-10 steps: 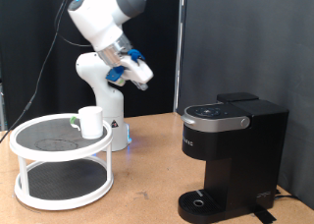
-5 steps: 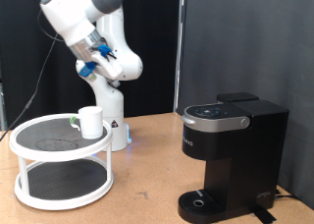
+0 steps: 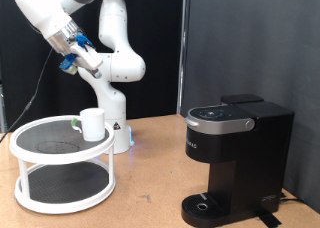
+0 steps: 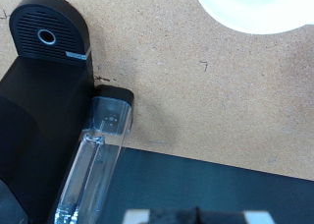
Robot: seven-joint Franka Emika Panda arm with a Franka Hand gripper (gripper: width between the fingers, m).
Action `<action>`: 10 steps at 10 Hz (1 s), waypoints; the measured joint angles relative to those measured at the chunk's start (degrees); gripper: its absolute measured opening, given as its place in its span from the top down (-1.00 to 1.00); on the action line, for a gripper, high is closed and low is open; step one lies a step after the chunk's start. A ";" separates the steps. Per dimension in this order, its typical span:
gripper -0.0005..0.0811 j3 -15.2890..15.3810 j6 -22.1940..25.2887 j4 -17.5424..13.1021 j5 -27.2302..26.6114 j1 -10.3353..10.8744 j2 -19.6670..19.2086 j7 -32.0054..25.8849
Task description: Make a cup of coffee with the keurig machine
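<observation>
The white cup (image 3: 92,123) stands upright on the top tier of a white round two-tier stand (image 3: 40,153) at the exterior view's left. The black keurig machine (image 3: 235,153) stands at the right with its lid down and nothing on its round drip tray (image 3: 207,204). My gripper (image 3: 73,57) hangs high in the air at the upper left, above the stand and far from the machine, with nothing seen in it. The wrist view looks down on the machine (image 4: 44,77), its clear water tank (image 4: 93,165) and the stand's edge (image 4: 250,13). The cup is out of that view.
The arm's white base (image 3: 112,113) stands just behind the stand. The cup's green handle sticks out at its side. Bare wooden table (image 3: 150,178) lies between stand and machine. A black curtain hangs behind.
The arm has swung towards the exterior view's left and slightly up. The gripper went from above the table's middle to above the stand. Cup and machine have not moved.
</observation>
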State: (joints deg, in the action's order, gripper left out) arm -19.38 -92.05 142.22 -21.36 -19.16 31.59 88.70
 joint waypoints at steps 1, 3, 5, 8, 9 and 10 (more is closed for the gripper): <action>0.98 -0.09 0.43 -0.03 0.34 0.00 -0.10 -0.09; 0.98 -0.87 0.82 -0.28 1.55 -0.07 -0.32 -1.37; 0.98 -2.13 1.97 -1.16 4.29 -0.20 -1.03 -2.30; 0.98 -3.88 4.35 -3.86 5.97 -0.20 -4.42 -4.64; 0.98 -4.47 4.21 -4.58 5.97 -0.20 -5.22 -5.89; 0.98 -5.03 4.18 -5.10 5.97 -0.20 -5.55 -7.07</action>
State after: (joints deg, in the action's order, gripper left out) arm -24.40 -87.87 137.12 -15.39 -19.36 26.05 81.63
